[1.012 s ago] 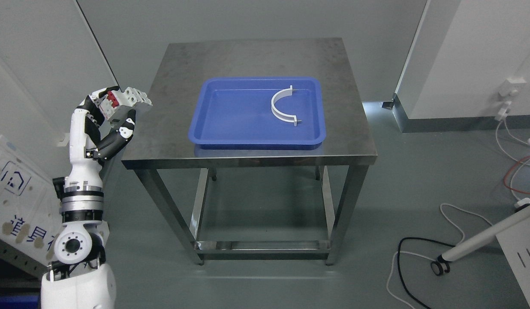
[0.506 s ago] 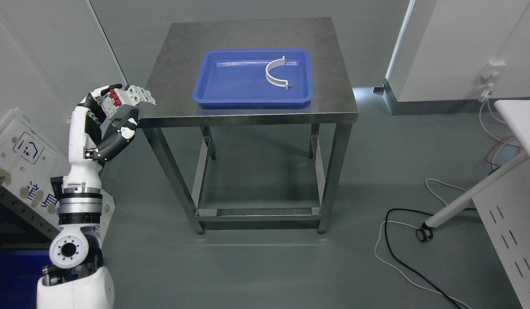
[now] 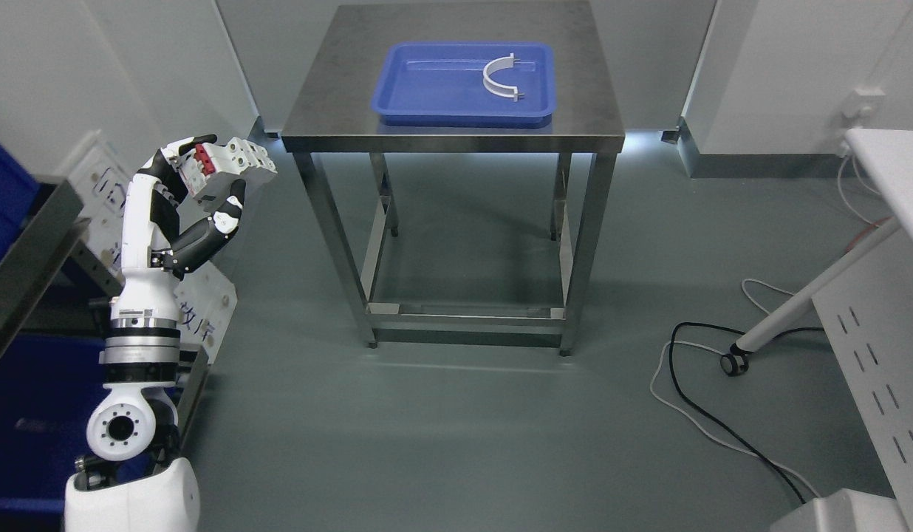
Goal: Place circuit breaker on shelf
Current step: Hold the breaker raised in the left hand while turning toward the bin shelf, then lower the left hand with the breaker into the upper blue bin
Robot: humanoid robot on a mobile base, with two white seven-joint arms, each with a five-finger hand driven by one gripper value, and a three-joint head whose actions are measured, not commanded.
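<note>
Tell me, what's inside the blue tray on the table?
Only a white curved half-ring piece lies inside the blue tray, toward its right side. The rest of the tray floor is bare; nothing there is covered.

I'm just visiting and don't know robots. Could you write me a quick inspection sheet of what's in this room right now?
Surface: steel table, bare apart from a blue tray.
Job's things: circuit breaker, white with red switches, held up off to the table's left.
Clutter: white curved clamp lying in the tray.
Grippers: left hand closed on the breaker; right hand not in view.
Cables: black cable and white cable on the floor at right.
Surroundings: metal shelf edge at left, white desk at right.
</note>
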